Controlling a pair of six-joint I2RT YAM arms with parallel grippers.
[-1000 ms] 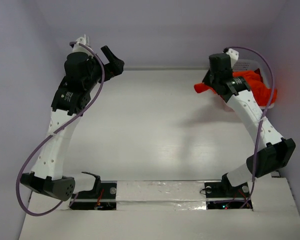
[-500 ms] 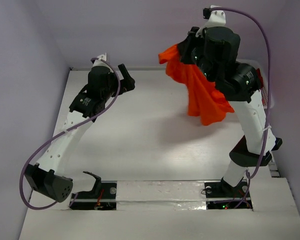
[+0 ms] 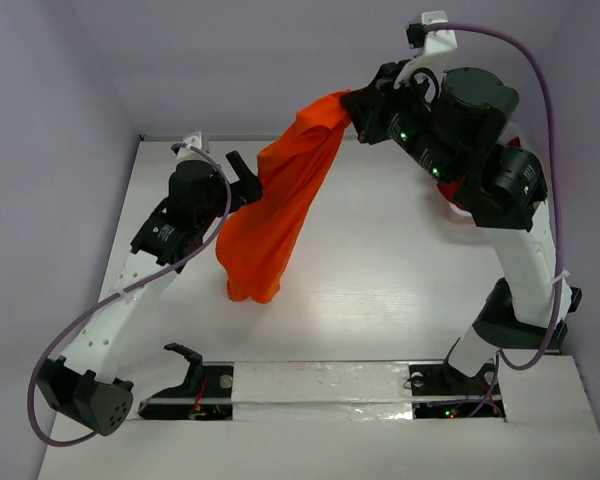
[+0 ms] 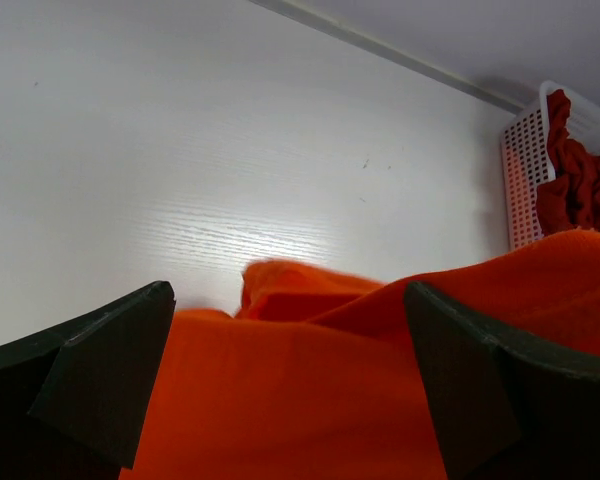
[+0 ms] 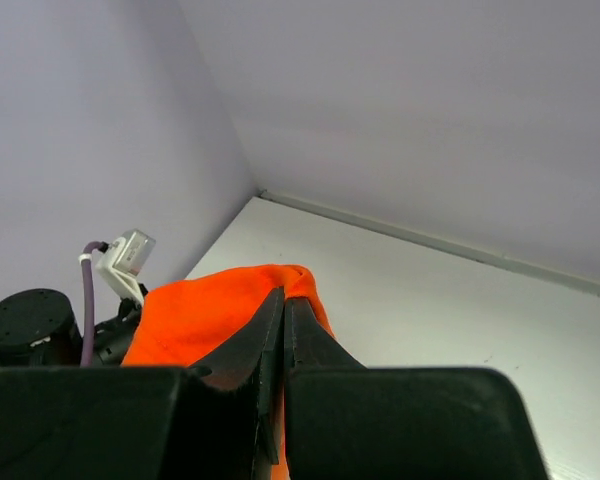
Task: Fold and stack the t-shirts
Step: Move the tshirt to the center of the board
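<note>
My right gripper (image 3: 352, 103) is shut on a top edge of the bright orange t-shirt (image 3: 275, 205) and holds it high over the table's middle. The cloth hangs down and to the left, its lower end near the table. In the right wrist view the shut fingertips (image 5: 285, 297) pinch the orange t-shirt (image 5: 195, 315). My left gripper (image 3: 242, 178) stands open right against the hanging cloth; the orange t-shirt (image 4: 310, 390) fills the space between its fingers (image 4: 100, 370). Dark red t-shirts (image 4: 580, 180) lie in the basket.
A white latticed basket (image 4: 525, 170) stands at the table's far right corner, mostly hidden behind my right arm in the top view. Walls close the table at the back and on both sides.
My right gripper lifted the orange t-shirt out of the basket and swung it left across the table. My left arm moved inward to meet the hanging cloth.
</note>
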